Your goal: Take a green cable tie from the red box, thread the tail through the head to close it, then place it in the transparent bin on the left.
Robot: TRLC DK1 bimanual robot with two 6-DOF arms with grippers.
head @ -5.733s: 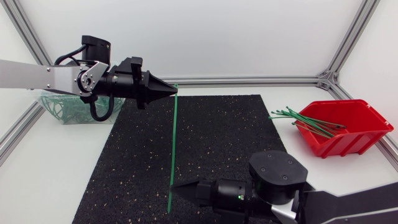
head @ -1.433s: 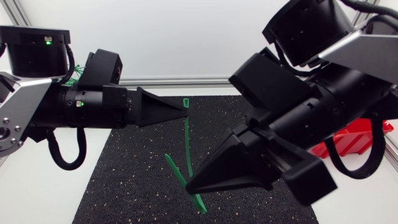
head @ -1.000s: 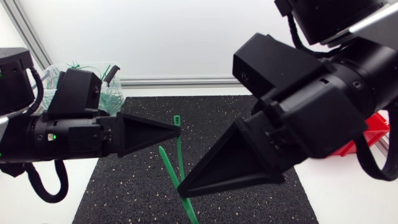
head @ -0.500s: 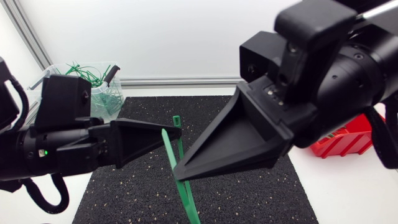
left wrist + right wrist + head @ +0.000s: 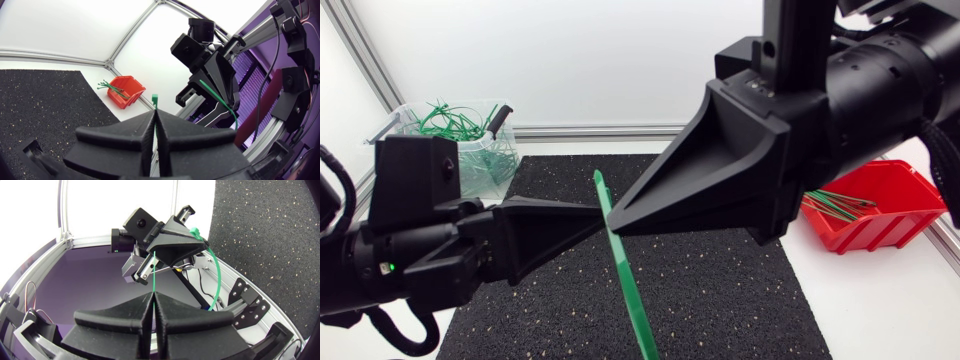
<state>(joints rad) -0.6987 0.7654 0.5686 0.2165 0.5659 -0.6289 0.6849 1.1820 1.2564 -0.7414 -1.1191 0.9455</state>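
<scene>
Both arms are raised high above the black mat (image 5: 720, 290), their tips almost meeting. My left gripper (image 5: 601, 212) is shut on the head end of a green cable tie (image 5: 625, 275); the head (image 5: 155, 100) pokes out past its fingertips (image 5: 150, 120). My right gripper (image 5: 615, 222) is shut on the thin tail (image 5: 154, 272). Between the two grips the strap bows in a curve (image 5: 217, 275). The red box (image 5: 868, 205) with more green ties sits at the right. At the back left stands the transparent bin (image 5: 470, 160), holding closed ties.
The mat covers the table's middle. An aluminium frame rail (image 5: 590, 130) runs along the back edge. White table surface (image 5: 870, 300) lies to the right of the mat, in front of the red box.
Both grippers have risen closer to the head camera and their tips have come nearer each other. The tie's two ends now overlap; its head shows only in part in the head view, just behind the tail.
</scene>
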